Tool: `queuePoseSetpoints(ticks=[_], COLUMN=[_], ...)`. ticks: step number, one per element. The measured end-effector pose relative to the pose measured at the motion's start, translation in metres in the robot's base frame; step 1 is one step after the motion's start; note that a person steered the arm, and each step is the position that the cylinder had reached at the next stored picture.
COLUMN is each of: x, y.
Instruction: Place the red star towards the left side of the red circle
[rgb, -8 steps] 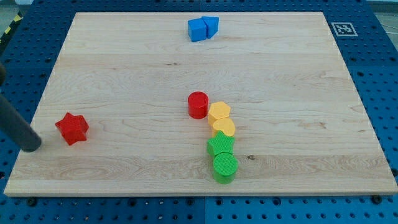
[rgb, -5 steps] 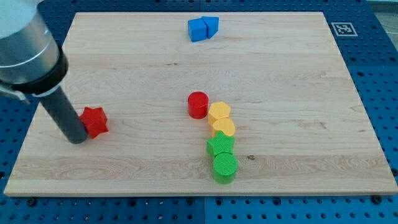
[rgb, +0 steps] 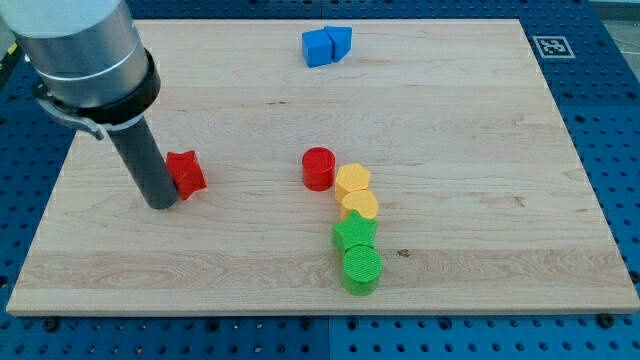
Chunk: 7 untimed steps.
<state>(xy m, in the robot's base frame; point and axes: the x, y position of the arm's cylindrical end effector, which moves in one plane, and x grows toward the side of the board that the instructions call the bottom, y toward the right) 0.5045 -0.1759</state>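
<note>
The red star (rgb: 187, 173) lies on the wooden board, left of centre. My tip (rgb: 161, 202) rests against the star's left side, touching it. The red circle (rgb: 319, 168) stands near the board's middle, well to the right of the star, with bare wood between them. The rod and arm body rise from the tip toward the view's top left.
A yellow hexagon (rgb: 352, 181) touches the red circle's lower right, then a yellow heart (rgb: 360, 206), a green star (rgb: 354, 234) and a green circle (rgb: 362, 268) run in a line toward the view's bottom. Two blue blocks (rgb: 327, 45) sit at the top edge.
My tip has moved right and slightly up from the board's left edge, pushing the red star right and up toward the red circle. The other blocks have not moved.
</note>
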Motion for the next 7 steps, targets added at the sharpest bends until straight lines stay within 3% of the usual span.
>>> queuePoseSetpoints(ticks=[7], x=[-0.040], y=[0.014])
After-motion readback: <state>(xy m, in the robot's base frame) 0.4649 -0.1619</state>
